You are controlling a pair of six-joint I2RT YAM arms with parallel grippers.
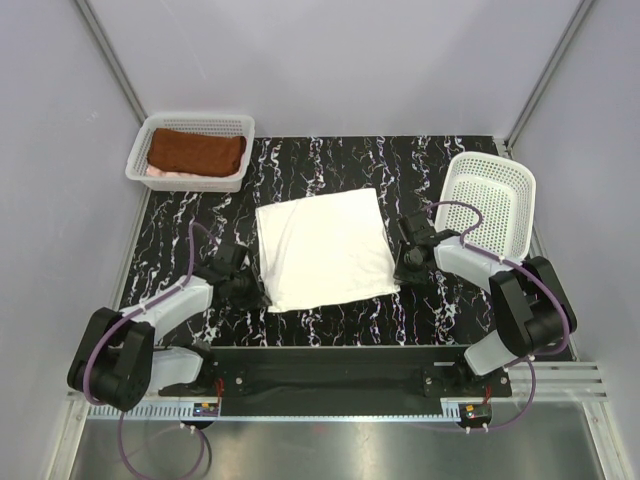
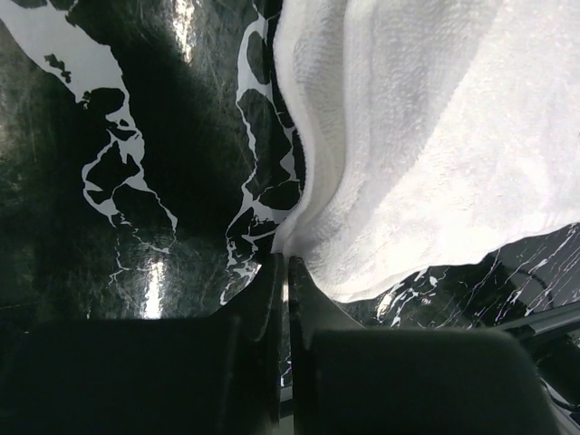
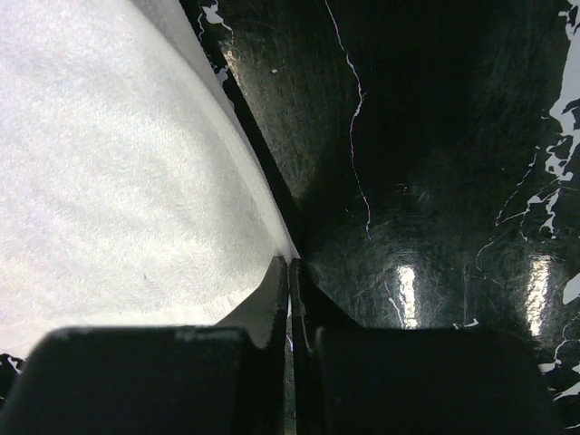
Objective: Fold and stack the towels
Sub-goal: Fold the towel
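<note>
A white towel [image 1: 325,250] lies spread, slightly rumpled, in the middle of the black marbled table [image 1: 330,160]. My left gripper [image 1: 261,295] sits at its near-left corner, jaws shut, with the towel [image 2: 435,136] edge pinched at the left gripper's tips [image 2: 283,263]. My right gripper [image 1: 398,272] is at the near-right edge, shut, and the towel [image 3: 118,163] border runs into the right gripper's tips [image 3: 290,263]. A rust-brown towel [image 1: 197,152] lies folded in the far-left basket, with a strip of pale pink towel [image 1: 160,172] showing under it.
A white mesh basket [image 1: 190,125] holding the two towels stands at the back left corner. A second white mesh basket [image 1: 495,205], with nothing in it, leans tilted at the right edge, just behind my right arm. Walls close in on three sides.
</note>
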